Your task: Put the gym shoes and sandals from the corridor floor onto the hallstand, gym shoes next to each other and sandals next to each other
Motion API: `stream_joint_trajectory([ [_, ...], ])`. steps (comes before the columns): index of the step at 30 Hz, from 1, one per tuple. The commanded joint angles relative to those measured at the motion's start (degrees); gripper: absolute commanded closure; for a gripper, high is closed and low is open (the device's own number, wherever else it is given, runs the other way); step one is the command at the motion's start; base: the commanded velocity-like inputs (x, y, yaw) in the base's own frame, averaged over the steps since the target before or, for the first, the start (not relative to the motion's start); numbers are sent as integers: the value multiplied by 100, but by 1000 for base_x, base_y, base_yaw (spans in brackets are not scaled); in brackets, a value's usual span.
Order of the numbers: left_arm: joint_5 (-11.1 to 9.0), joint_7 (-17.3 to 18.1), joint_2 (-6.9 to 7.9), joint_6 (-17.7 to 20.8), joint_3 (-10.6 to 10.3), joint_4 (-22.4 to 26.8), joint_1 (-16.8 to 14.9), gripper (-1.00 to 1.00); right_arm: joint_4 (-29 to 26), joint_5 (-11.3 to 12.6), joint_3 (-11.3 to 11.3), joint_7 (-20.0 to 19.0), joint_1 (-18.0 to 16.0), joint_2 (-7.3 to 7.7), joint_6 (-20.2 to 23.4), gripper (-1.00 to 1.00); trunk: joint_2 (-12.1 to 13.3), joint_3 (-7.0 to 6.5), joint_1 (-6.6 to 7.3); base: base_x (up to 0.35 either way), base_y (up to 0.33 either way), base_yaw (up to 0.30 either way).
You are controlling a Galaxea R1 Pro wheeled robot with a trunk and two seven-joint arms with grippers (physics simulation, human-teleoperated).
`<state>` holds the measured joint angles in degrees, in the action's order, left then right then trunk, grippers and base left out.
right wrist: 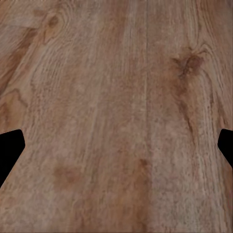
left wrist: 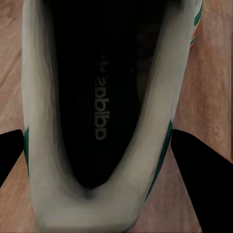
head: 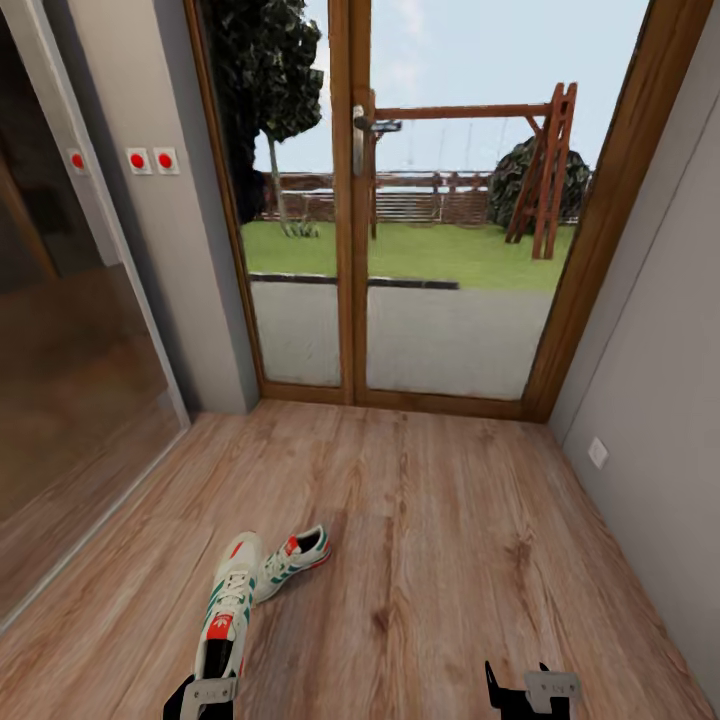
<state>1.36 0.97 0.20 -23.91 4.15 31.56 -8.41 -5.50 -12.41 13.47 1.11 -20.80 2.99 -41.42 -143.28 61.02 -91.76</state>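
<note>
The left hand [left wrist: 104, 145] is spread wide around a smooth white leather gym shoe [left wrist: 97, 116], fingers flanking its dark oval opening. The second gym shoe [head: 292, 560] lies just beyond. The right hand [right wrist: 116, 145] gapes above grainy wood-plank floor [right wrist: 116, 97].

Your right wrist cam is looking straight at the floor [right wrist: 116, 107]: warm brown wood-grain planks, grain running from top to bottom of the frame. One dark knot [right wrist: 190, 63] with streaks trailing from it, a fainter knot [right wrist: 51, 20] toward the opposite corner. Right gripper [right wrist: 116, 145] is spread wide: black fingers [right wrist: 9, 148] poke in at both frame edges, bare plank between them.
</note>
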Motion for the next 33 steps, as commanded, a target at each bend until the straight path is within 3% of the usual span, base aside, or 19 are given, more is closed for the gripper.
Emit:
stream_joint_trajectory([
  [1, 14, 18, -2, -17, 18, -1, -2, 100, 5, -60, 41, 12, -4, -1, -15, -100, -2, 5, -2, 282, -161, 45],
  [26, 6, 12, 16, -50, 34, 15, -2, 100, 10, -60, 41, 12, -4, -6, -15, -100, -2, 5, -2, 257, -153, 253],
  [27, -24, 11, 27, -138, 45, 12, 1, 100, 8, -60, 41, 12, -4, -4, -15, -100, -2, 5, -2, 62, -34, 277],
  [30, -515, 64, 66, -919, 117, 85, 242, 100, 10, -60, 41, 12, -4, -6, -15, -100, -2, 5, -2, 20, -11, 277],
  [33, -764, 77, 78, -1188, 139, 169, 392, 100, 6, -60, 41, 9, -4, -8, -15, -100, -2, 5, -2, 3, -2, 277],
])
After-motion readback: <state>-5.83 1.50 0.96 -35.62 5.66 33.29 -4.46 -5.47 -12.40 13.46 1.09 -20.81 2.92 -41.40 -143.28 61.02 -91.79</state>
